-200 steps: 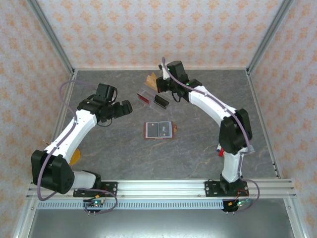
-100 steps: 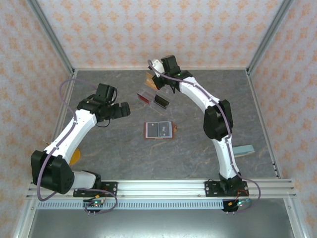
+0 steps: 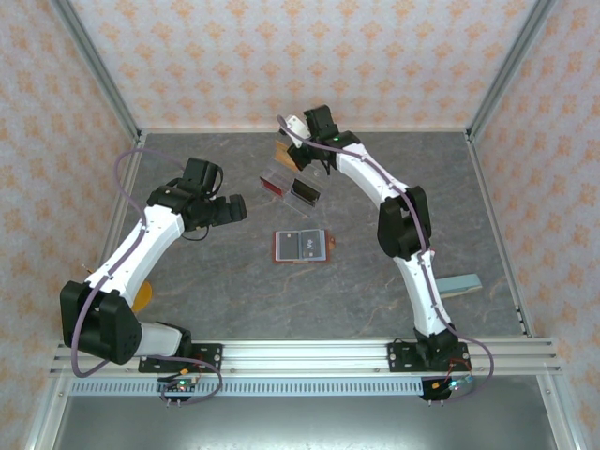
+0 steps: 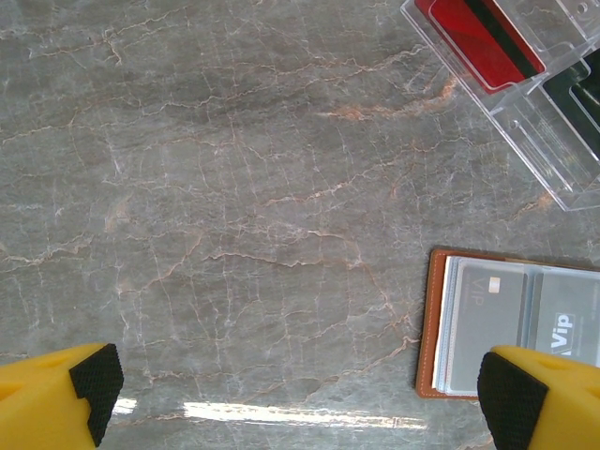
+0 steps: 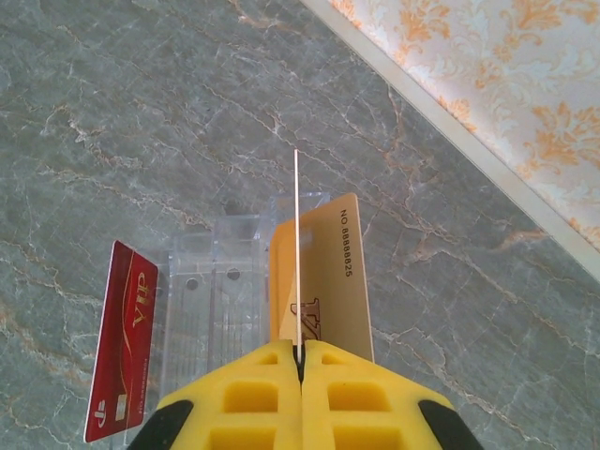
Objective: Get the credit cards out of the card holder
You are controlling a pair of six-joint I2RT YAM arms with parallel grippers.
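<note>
Right wrist view: a thin flat card (image 5: 296, 234), seen edge-on, is clamped between the yellow fingers of the right gripper (image 5: 300, 354). A tan-orange card (image 5: 333, 272) stands just beside it, and a red card (image 5: 122, 347) stands in the clear plastic slotted stand (image 5: 211, 281) toward the far edge of the grey marbled table (image 3: 216, 281). The small brown folding wallet (image 3: 302, 246) lies open at the table centre. The left gripper (image 4: 302, 389) hovers near the wallet, fingers wide apart.

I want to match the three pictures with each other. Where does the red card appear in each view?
Top external: the red card sits in the clear rack, above the card holder in the picture.
Left wrist: top right corner, in the same rack.
Right wrist: lower left, at the rack's left end, left of the thin card pinched by the right gripper.
Shared landmark: the clear rack.
</note>
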